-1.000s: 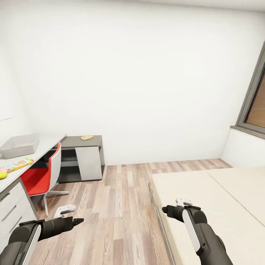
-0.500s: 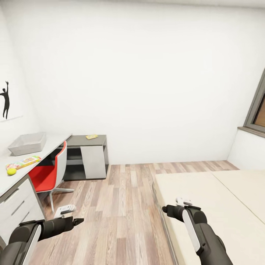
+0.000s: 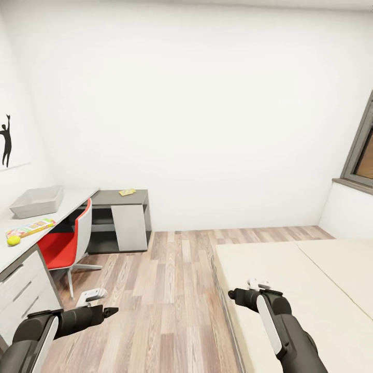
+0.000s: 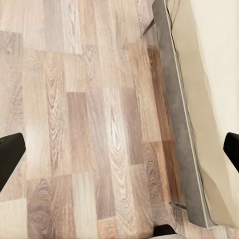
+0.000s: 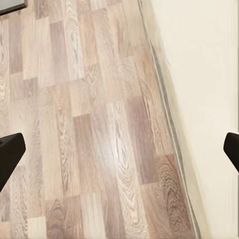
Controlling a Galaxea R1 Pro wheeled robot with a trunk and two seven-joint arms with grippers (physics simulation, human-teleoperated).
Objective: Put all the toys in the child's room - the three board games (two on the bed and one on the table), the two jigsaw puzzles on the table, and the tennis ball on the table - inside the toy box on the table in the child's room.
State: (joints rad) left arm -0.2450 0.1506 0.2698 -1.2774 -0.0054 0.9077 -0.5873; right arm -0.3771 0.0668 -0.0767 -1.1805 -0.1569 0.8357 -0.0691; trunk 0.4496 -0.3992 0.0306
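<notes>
The toy box [image 3: 36, 201] stands on the pale table [image 3: 77, 199] at far left. Nearer me on the table lie a flat colourful toy [image 3: 31, 228], too small to tell whether board game or jigsaw puzzle, and the tennis ball [image 3: 13, 240]. A thin yellow slab, likely a jigsaw puzzle [image 3: 127, 192], rests on the dark grey shelf section. The bed [image 3: 311, 280] fills the lower right, and its visible top is bare. My left gripper [image 3: 111, 311] hovers over the floor, and my right gripper [image 3: 231, 295] hangs by the bed's edge. Both are open and hold nothing, as in the left wrist view [image 4: 119, 152] and right wrist view [image 5: 119, 149].
A red-and-white swivel chair [image 3: 67, 243] is pushed in at the table. A drawer unit [image 3: 20, 292] sits under the table's near end. Wood-plank floor [image 3: 171, 280] runs between table and bed. A window frame [image 3: 360, 150] is at the right wall.
The camera has turned left, so table, chair and bed sit further right in the picture and a wall print has come into view. Both arms hold the same pose.
</notes>
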